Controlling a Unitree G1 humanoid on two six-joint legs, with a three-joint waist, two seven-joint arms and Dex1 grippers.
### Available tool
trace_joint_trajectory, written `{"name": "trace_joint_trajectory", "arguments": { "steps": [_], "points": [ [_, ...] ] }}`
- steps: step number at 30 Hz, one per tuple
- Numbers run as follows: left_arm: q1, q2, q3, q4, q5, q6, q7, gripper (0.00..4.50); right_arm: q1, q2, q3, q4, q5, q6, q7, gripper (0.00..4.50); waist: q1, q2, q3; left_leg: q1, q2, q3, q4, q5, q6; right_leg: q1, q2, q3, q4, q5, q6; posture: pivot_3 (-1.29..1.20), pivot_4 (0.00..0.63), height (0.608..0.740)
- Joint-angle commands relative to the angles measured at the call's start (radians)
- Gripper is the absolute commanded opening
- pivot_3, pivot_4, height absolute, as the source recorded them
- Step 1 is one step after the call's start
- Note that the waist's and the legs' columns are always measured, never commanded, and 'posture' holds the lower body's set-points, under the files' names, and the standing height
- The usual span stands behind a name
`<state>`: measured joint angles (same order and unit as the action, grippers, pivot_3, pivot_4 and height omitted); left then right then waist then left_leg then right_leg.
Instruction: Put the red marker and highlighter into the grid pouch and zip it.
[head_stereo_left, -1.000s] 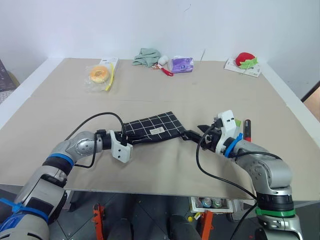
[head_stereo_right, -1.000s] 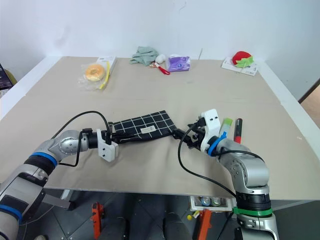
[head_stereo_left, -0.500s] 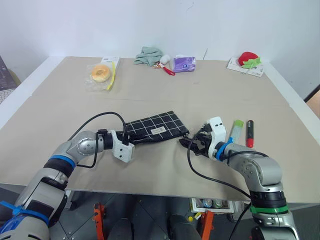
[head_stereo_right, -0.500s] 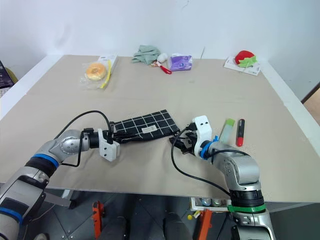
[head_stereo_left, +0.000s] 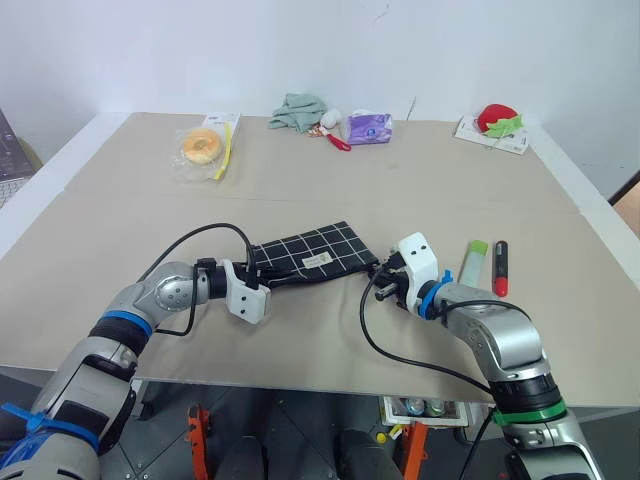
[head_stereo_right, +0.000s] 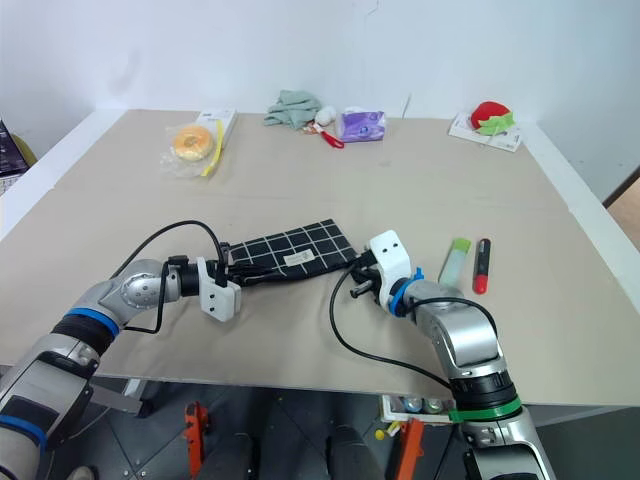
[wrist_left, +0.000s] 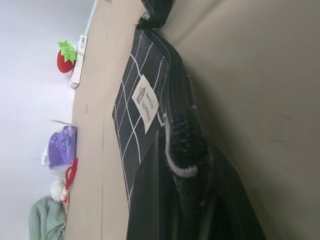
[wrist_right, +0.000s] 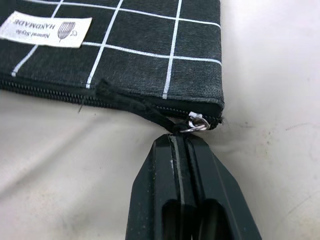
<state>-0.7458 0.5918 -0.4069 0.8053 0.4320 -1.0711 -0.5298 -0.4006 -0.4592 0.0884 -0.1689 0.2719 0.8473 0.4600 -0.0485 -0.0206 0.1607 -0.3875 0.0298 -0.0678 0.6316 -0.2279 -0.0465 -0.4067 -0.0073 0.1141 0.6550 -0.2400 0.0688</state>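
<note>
The grid pouch (head_stereo_left: 312, 255), black with white lines and a small white label, lies flat in the middle of the table. My left gripper (head_stereo_left: 270, 280) is shut on its left end, seen close up in the left wrist view with the pouch edge (wrist_left: 182, 150) between the fingers. My right gripper (wrist_right: 179, 139) is shut on the black zipper pull (wrist_right: 150, 110) at the pouch's right corner, by the small metal ring. To the right of that hand, the highlighter (head_stereo_left: 472, 262) with its green cap and the red marker (head_stereo_left: 499, 268) lie side by side on the table.
Along the far edge of the table lie a bagged doughnut (head_stereo_left: 200, 148), a green cloth (head_stereo_left: 295, 112), a purple packet (head_stereo_left: 365, 127) and a red strawberry toy (head_stereo_left: 490, 120). The table's right edge (head_stereo_left: 600, 235) runs well beyond the marker.
My right gripper moved left and down to the pouch's right corner and went from open to shut on the zipper pull. The left gripper kept its hold.
</note>
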Motion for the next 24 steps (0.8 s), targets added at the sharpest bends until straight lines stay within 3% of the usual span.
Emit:
{"name": "trace_joint_trajectory", "arguments": {
  "steps": [1, 8, 15, 24],
  "points": [
    [0.026, -0.022, -0.023, 0.005, 0.007, 0.008, -0.007, 0.00, 0.022, -0.017, 0.039, -0.048, 0.019, -0.030, 0.077, 0.06, 0.000, 0.000, 0.000, 0.000, 0.000, 0.000, 0.000, 0.000, 0.000, 0.000, 0.000, 0.000, 0.000, 0.000, 0.000, 0.00, 0.150, 0.734],
    [0.040, -0.059, 0.002, -0.010, -0.085, 0.048, -0.059, 0.00, 0.057, -0.033, 0.192, -0.137, -0.022, -0.100, 0.170, 0.06, 0.001, 0.001, 0.000, -0.001, 0.000, -0.002, -0.001, 0.000, 0.000, 0.000, 0.000, -0.001, -0.002, 0.000, 0.000, 0.00, 0.150, 0.734],
    [0.075, -0.074, 0.036, -0.067, -0.182, 0.105, -0.131, 0.00, 0.060, -0.066, 0.250, -0.118, -0.086, -0.142, 0.191, 0.06, 0.001, 0.001, 0.000, -0.003, 0.000, -0.002, -0.001, 0.000, 0.000, 0.000, 0.000, -0.001, -0.005, 0.000, 0.001, 0.00, 0.150, 0.734],
    [0.093, -0.089, 0.043, -0.114, -0.197, 0.139, -0.163, 0.00, -0.022, 0.047, 0.295, -0.118, -0.097, -0.201, 0.209, 0.06, -0.003, 0.001, 0.000, -0.003, 0.001, -0.003, -0.004, 0.000, 0.000, -0.001, 0.001, -0.002, -0.005, 0.000, 0.000, 0.00, 0.150, 0.734]
  ]
}}
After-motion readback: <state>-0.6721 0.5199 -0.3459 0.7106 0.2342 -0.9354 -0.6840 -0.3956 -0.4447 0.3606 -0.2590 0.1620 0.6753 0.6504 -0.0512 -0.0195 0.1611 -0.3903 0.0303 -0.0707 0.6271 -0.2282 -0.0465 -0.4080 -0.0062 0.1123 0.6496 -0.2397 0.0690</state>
